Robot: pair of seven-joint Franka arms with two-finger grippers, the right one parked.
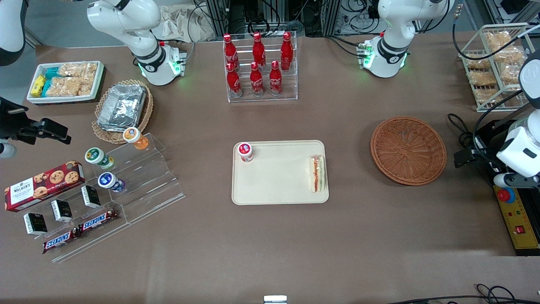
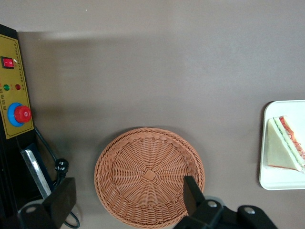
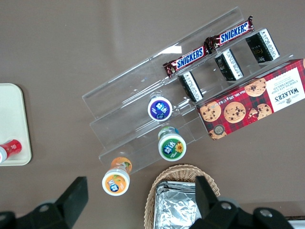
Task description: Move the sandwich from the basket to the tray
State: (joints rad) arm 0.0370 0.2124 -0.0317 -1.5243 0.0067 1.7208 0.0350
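The sandwich (image 1: pixel 317 173) (image 2: pixel 284 144), a white bread wedge with a red and green filling edge, lies on the beige tray (image 1: pixel 278 185) (image 2: pixel 276 181), at the tray's edge nearest the basket. The round reddish-brown wicker basket (image 1: pixel 408 150) (image 2: pixel 149 174) sits beside the tray toward the working arm's end of the table, with nothing in it. My gripper (image 1: pixel 466 155) (image 2: pixel 126 198) hangs beside the basket's rim toward the working arm's end of the table. It is open, its black fingers (image 2: pixel 193 193) spread wide with nothing between them.
A red-lidded cup (image 1: pixel 245 151) stands on the tray's corner toward the parked arm. A yellow control box with a red button (image 1: pixel 517 215) (image 2: pixel 16 114) and cables lie near my gripper. A rack of cola bottles (image 1: pixel 259 67) and a wire snack rack (image 1: pixel 498 63) stand farther from the front camera.
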